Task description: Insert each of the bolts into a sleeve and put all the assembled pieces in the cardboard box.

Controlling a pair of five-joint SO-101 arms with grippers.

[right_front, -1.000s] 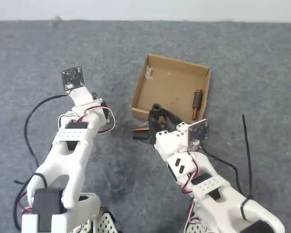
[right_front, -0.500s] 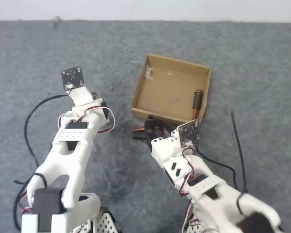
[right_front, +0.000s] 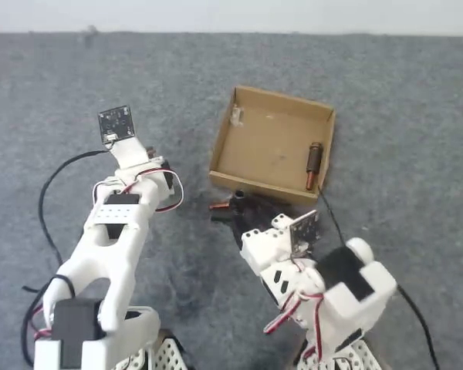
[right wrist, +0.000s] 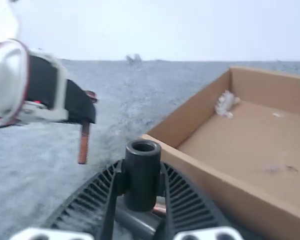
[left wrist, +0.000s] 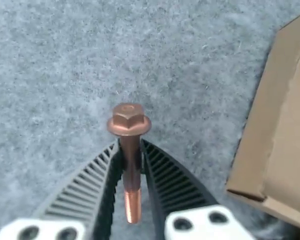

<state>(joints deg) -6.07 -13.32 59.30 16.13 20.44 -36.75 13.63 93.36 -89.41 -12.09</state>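
Note:
My left gripper (left wrist: 130,155) is shut on a copper bolt (left wrist: 129,145), its hex head past the fingertips, above grey carpet. In the high view this gripper (right_front: 160,171) sits left of the cardboard box (right_front: 225,131). My right gripper (right wrist: 141,185) is shut on a black sleeve (right wrist: 141,172) held upright, just in front of the box's near wall (right wrist: 215,182). The high view shows that sleeve (right_front: 239,197) near the box's front-left corner. From the right wrist, the left gripper (right wrist: 72,112) holds its bolt (right wrist: 83,142) pointing down. One assembled piece (right_front: 315,165) lies inside the box.
A loose copper bolt (right_front: 219,206) and a dark sleeve (right_front: 219,218) lie on the carpet by the right gripper. A bit of white fluff (right wrist: 224,104) sits in the box's far corner. Black cables trail beside both arms. Open carpet lies all around.
The right gripper, still holding the sleeve, has pulled back from the box's front wall toward the near side as its arm folded. The left arm has kept still.

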